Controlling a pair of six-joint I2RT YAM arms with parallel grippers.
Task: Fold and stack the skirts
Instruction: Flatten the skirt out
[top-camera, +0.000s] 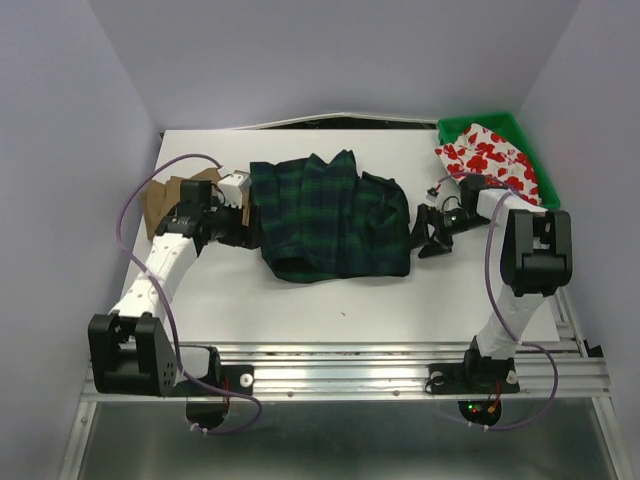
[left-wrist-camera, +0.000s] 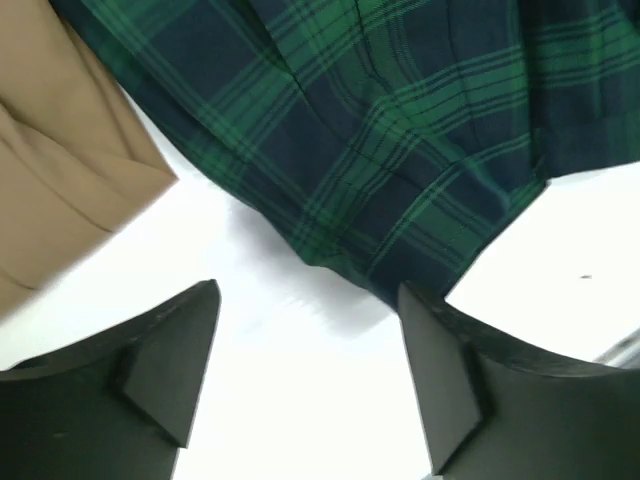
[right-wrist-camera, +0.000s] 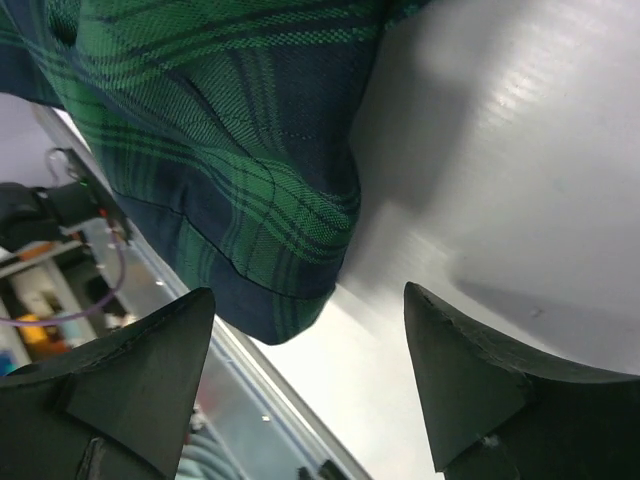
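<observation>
The green-navy plaid pleated skirt (top-camera: 330, 215) lies rumpled in the middle of the table; it fills the top of the left wrist view (left-wrist-camera: 400, 130) and the right wrist view (right-wrist-camera: 220, 130). The tan-brown skirt (top-camera: 165, 200) lies at the left, partly under my left arm, also in the left wrist view (left-wrist-camera: 60, 170). The white skirt with red flowers (top-camera: 487, 158) lies in the green bin. My left gripper (top-camera: 243, 228) is open and empty at the plaid skirt's left edge. My right gripper (top-camera: 428, 238) is open and empty just right of the plaid skirt.
The green plastic bin (top-camera: 530, 150) stands at the back right corner. The white table (top-camera: 330, 310) ends at a metal rail (top-camera: 340, 375) in front. Purple-white walls close in the left, back and right sides.
</observation>
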